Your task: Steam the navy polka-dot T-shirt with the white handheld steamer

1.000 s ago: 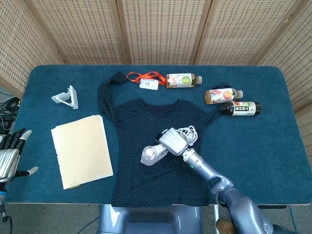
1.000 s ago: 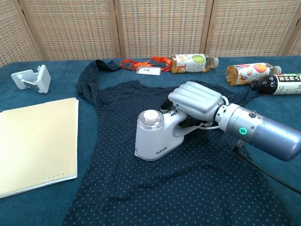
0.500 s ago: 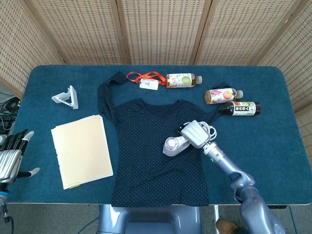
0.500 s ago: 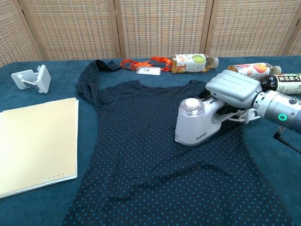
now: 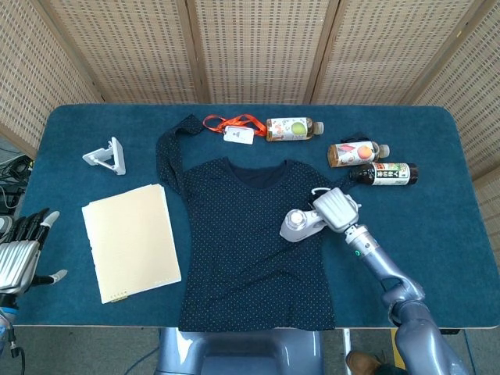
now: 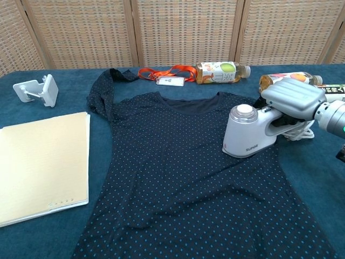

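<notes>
From the head view, the right hand (image 5: 337,209) grips the white steamer (image 5: 299,224), now slid to the T-shirt (image 5: 250,234)'s right edge — one pass nearly done. The left hand (image 5: 22,250) hangs open off-table. From the chest view, the steamer (image 6: 249,130) sits flat on the shirt (image 6: 178,178) — most fabric left.

The T-shirt (image 6: 178,172) is navy with small light-blue polka dots. The steamer (image 6: 249,137) is white, with dark lettering on its side. The robot hand (image 6: 294,99) gripping it is silver-grey. The counter (image 5: 437,234) is covered in deep teal cloth. The folder (image 5: 130,240) is pale yellow. The lanyard (image 5: 232,123) is orange with a white card. The phone stand (image 5: 107,155) is white. Behind stand beige woven screens (image 5: 258,47).
</notes>
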### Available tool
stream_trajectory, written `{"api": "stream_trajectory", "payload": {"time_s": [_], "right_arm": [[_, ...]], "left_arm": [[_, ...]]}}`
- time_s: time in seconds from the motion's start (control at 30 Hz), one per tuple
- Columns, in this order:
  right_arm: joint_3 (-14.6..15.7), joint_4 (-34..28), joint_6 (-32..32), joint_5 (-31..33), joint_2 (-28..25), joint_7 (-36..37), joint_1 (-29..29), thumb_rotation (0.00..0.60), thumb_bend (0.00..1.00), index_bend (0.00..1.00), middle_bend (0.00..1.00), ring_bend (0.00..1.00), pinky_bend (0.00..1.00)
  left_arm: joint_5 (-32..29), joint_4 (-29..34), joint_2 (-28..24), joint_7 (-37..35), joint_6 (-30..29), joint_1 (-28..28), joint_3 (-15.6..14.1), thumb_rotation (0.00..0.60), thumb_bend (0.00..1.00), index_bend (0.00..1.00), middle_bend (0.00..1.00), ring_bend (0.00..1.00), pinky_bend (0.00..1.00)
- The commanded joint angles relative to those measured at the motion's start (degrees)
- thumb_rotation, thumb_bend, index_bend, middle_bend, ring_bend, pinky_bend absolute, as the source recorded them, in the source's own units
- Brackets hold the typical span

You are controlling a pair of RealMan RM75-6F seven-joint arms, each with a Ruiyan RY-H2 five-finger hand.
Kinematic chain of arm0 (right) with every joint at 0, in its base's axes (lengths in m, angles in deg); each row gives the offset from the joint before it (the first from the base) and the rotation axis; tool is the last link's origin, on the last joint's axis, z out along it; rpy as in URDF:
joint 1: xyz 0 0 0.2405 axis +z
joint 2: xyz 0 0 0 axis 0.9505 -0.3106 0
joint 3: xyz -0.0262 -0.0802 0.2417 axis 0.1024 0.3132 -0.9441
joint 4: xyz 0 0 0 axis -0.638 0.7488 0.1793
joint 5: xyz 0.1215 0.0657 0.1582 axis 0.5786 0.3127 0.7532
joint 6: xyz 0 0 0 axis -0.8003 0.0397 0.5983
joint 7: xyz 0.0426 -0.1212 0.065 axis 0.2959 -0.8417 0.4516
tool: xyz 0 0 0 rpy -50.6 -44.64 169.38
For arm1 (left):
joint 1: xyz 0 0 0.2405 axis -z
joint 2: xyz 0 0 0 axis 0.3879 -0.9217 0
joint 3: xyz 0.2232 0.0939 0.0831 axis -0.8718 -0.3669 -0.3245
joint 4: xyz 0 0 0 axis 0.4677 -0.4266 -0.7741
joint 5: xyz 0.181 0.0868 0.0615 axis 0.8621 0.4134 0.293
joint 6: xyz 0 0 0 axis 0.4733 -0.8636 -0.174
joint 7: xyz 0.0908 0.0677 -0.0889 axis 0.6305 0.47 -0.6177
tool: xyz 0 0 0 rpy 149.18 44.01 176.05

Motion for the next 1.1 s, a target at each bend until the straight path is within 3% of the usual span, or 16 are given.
{"api": "stream_trajectory", "payload": {"time_s": [0.03,0.57,0.87,1.1], "right_arm": [[0.2,-0.6,0.4,-0.2,0.5,0.4,0.3,0.600,1.00,0.94,0.76,0.86,1.00],[1.0,-5.0,4.2,-2.0,5.2,0.1,3.6,0.600,1.00,0.94,0.76,0.86,1.00],[2.6,-7.6,6.8,-4.0,5.6,-0.8,4.3,0.600,1.00,0.94,0.76,0.86,1.00],[2.4,-6.1,5.7,-3.3,4.3,-1.4,3.4,0.600,1.00,0.94,0.76,0.86,1.00]], "left_arm": [[0.1,0.0,0.0,0.0,-0.1,0.0,-0.1,0.600,0.00,0.00,0.00,0.00,0.00],[-0.3,0.0,-0.2,-0.5,0.1,0.0,-0.1,0.600,0.00,0.00,0.00,0.00,0.00],[-0.5,-0.3,-0.2,-0.8,0.4,0.2,-0.1,0.600,0.00,0.00,0.00,0.00,0.00],[-0.5,-0.4,-0.2,-0.9,0.3,0.1,-0.2,0.600,0.00,0.00,0.00,0.00,0.00]]}}
